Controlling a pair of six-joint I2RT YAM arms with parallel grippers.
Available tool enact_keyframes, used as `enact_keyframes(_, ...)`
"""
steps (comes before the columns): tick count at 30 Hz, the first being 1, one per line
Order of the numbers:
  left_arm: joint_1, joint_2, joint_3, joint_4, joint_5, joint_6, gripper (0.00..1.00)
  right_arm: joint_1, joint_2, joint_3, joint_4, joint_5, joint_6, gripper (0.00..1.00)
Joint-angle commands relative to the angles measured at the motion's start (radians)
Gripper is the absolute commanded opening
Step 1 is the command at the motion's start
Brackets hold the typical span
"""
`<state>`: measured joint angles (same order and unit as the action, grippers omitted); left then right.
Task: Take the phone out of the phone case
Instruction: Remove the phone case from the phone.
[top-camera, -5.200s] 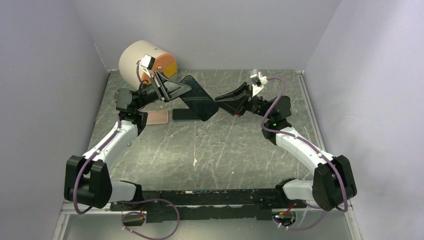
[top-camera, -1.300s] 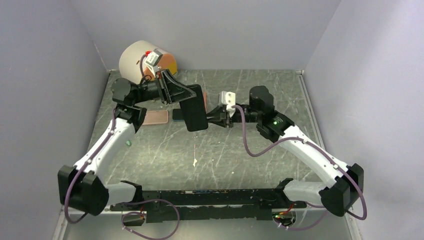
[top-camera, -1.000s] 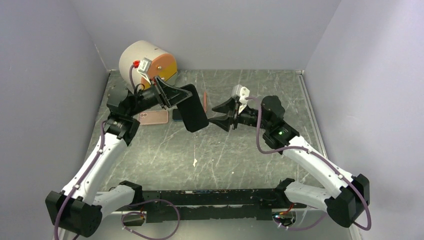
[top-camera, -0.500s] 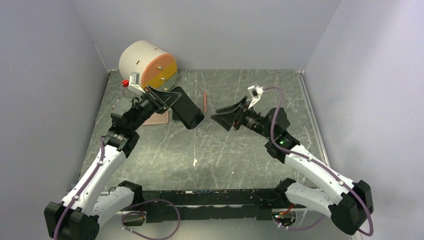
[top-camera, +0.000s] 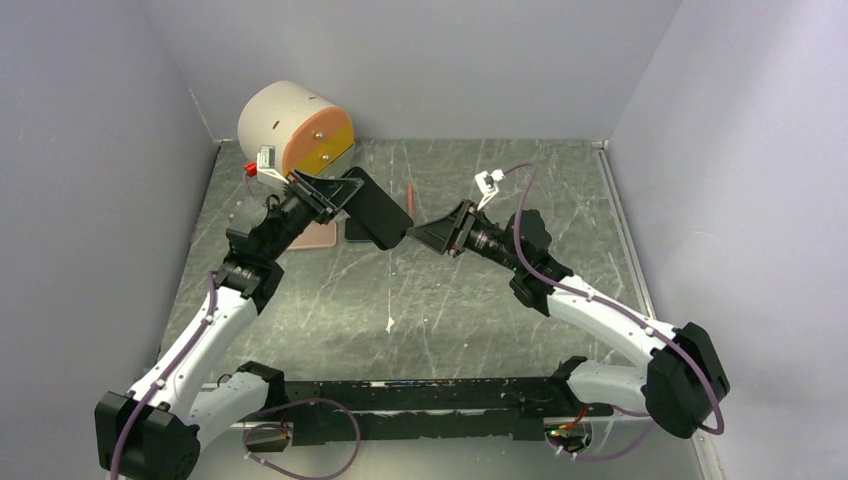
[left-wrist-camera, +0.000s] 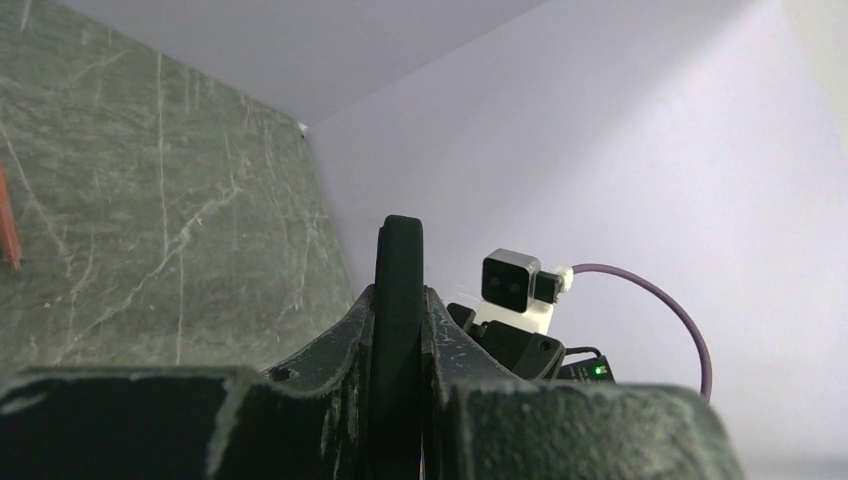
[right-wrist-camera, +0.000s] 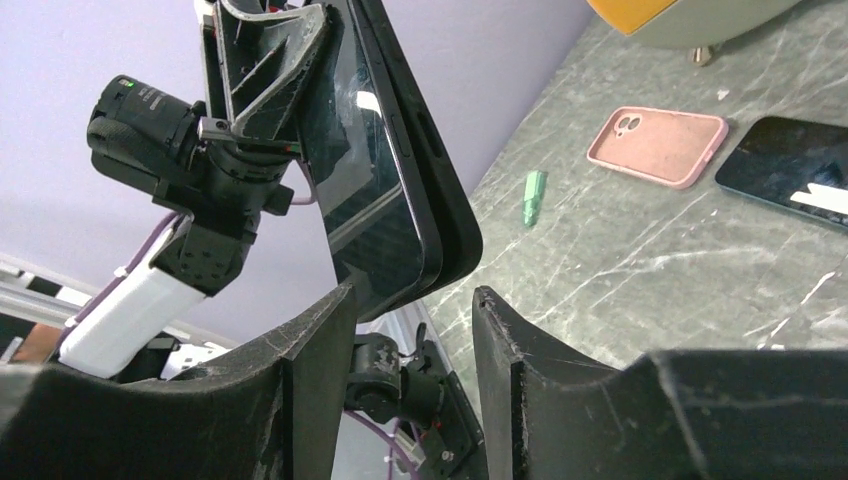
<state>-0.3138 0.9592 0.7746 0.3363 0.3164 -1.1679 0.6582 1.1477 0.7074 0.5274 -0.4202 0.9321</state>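
A black phone (top-camera: 378, 210) sits in its black phone case (right-wrist-camera: 440, 190) and is held up above the table. My left gripper (top-camera: 335, 193) is shut on its upper part, so in the left wrist view the phone (left-wrist-camera: 400, 270) shows edge-on between the fingers. The glossy screen (right-wrist-camera: 365, 170) shows in the right wrist view, with the case's thick rim around it. My right gripper (top-camera: 428, 232) is open. Its fingertips (right-wrist-camera: 335, 310) flank the phone's lower corner, which hangs at the mouth of the jaws; I cannot tell whether they touch it.
A pink phone case (right-wrist-camera: 657, 145) and another dark phone (right-wrist-camera: 790, 170) lie flat on the grey table (top-camera: 450, 300) under the left arm. A small green piece (right-wrist-camera: 534, 192) and a red pen (top-camera: 410, 202) lie nearby. A white and orange cylinder (top-camera: 295, 125) stands at the back left.
The left arm has pulled back and tilted the phone. The right gripper swung away, then came back in to the phone's lower corner, still open.
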Motion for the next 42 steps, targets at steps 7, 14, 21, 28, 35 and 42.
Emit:
enact_keyframes(7,0.001,0.007,0.007,0.153,0.022,-0.051,0.03,0.008,0.058,0.062,0.179,-0.052,0.074,0.42)
enact_keyframes(14,0.001,0.001,0.000,0.122,0.033,-0.016,0.03,0.008,0.075,0.082,0.249,-0.079,0.090,0.38)
enact_keyframes(21,0.002,0.012,-0.006,0.135,0.083,0.002,0.03,0.007,0.097,0.106,0.325,-0.108,0.124,0.37)
enact_keyframes(28,0.002,-0.021,0.002,0.098,0.090,0.061,0.03,0.005,0.075,0.137,0.268,-0.106,0.090,0.39)
enact_keyframes(35,0.002,-0.045,0.051,-0.015,0.088,0.151,0.03,0.004,0.056,0.150,0.207,-0.120,0.072,0.43)
enact_keyframes(42,0.001,-0.073,0.089,-0.125,0.059,0.245,0.03,0.003,0.046,0.159,0.178,-0.140,0.058,0.46)
